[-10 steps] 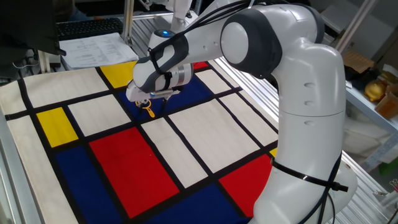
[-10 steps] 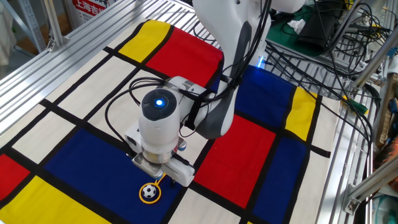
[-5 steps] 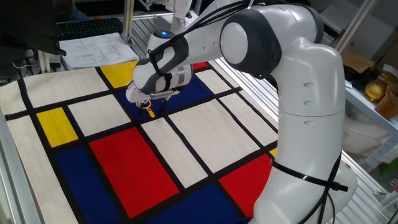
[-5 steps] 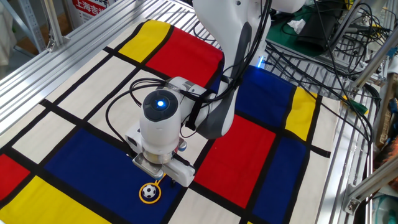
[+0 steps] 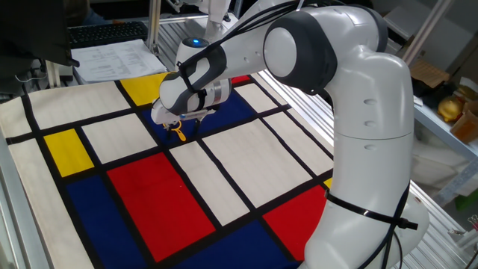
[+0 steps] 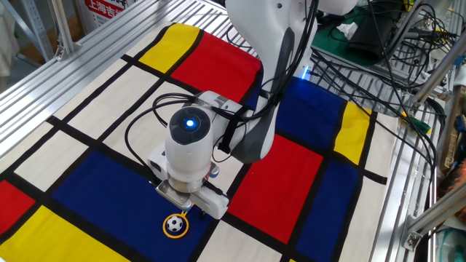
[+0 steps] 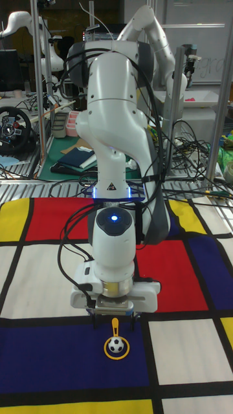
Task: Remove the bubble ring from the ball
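Observation:
The ball, white with black patches, rests on a blue rectangle of the mat. The yellow-orange bubble ring lies flat around it, its short handle pointing toward my gripper. My gripper hovers just above the mat beside the ball and is open, one finger on each side of the handle's end. In one fixed view my gripper hides the ball, and only the yellow handle and part of the ring show.
The mat of red, blue, yellow and white rectangles covers the table. Papers and a keyboard lie beyond its far edge. Cables run at the back right. Metal rails border the mat.
My wrist has stayed still over the handle. The ring and ball have not moved.

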